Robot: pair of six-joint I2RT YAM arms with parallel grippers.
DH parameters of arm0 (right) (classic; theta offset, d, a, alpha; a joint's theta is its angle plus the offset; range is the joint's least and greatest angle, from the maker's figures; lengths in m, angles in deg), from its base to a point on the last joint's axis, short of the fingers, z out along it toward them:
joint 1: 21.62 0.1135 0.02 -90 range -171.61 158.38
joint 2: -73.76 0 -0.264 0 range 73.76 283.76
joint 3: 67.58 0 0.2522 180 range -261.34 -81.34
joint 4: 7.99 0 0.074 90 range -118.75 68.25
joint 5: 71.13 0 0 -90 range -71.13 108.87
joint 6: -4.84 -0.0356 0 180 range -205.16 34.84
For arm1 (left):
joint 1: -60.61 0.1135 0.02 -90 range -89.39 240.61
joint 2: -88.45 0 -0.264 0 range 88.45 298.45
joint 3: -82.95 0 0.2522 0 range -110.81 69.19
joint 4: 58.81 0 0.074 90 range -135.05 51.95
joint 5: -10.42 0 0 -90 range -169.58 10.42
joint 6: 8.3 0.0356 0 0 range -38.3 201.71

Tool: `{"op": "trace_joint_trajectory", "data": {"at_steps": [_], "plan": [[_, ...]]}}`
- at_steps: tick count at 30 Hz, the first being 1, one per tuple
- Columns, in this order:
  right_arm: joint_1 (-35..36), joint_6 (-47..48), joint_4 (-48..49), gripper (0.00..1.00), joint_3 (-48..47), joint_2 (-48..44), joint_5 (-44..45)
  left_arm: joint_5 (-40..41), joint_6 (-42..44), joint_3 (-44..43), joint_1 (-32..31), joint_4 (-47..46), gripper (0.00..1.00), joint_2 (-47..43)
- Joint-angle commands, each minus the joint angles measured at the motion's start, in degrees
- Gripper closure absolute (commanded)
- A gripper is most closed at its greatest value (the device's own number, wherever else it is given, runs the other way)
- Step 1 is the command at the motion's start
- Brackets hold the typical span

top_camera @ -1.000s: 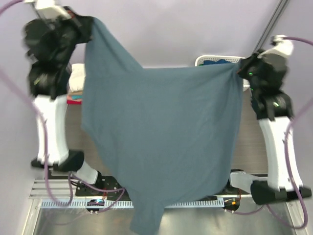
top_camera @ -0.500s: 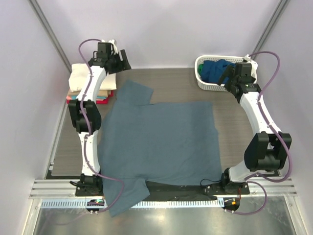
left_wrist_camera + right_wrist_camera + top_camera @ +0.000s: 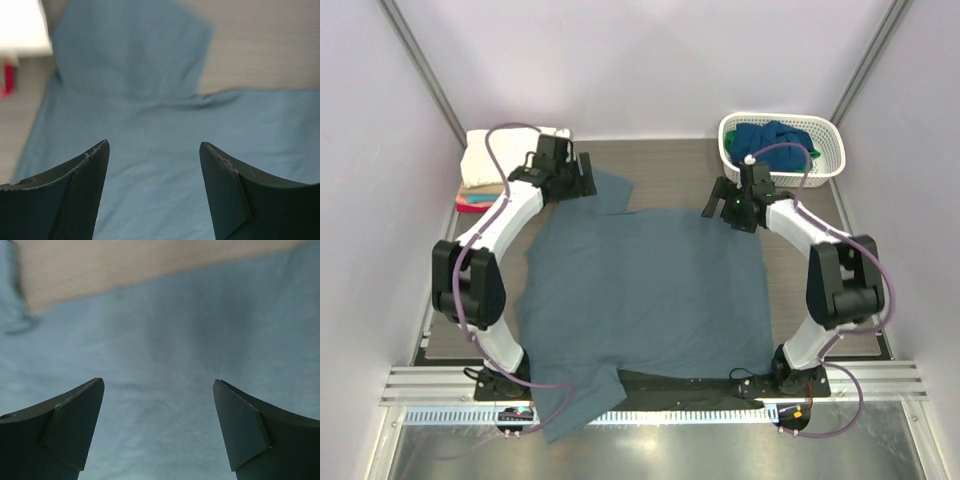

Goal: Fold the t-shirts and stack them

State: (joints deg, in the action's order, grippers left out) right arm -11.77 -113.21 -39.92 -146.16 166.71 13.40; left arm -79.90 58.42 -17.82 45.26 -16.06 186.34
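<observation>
Robot laboratory cell. Plain lavender walls [image 3: 650, 60] stood beyond the left claw [image 3: 586, 180] and right claw [image 3: 710, 207]; aluminium frame posts [image 3: 420, 75] flanked them; a cabled mounting rail [image 3: 880, 378] lay behind.

Right gripper [image 3: 157, 384] spread wide above flat grey-blue shirt [image 3: 165, 330], bare table [image 3: 125, 260] strip along the top, slightly blurred.

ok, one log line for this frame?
grey-blue t-shirt: flat on table | left gripper: open, over sleeve | right gripper: open, over far-right corner
</observation>
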Motion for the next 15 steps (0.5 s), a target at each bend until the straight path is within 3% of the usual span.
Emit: {"op": "trace_joint_trajectory", "data": {"at_steps": [1,6,15], "plan": [[-0.4,-1.0,-1.2,0.04,-2.8,4.8,-0.8,3.4,-3.8,6.7,0.7,-2.1,0.27,3.2],[-0.7,1.0,-5.4,0.03,-10.0,14.4,3.0,5.4,-4.9,8.4,0.7,-3.3,0.28,9.1],[-4.8,1.8,-8.1,0.02,-21.3,27.1,4.2,5.2,-5.5,-2.5,1.6,-0.8,0.29,25.1]]}}
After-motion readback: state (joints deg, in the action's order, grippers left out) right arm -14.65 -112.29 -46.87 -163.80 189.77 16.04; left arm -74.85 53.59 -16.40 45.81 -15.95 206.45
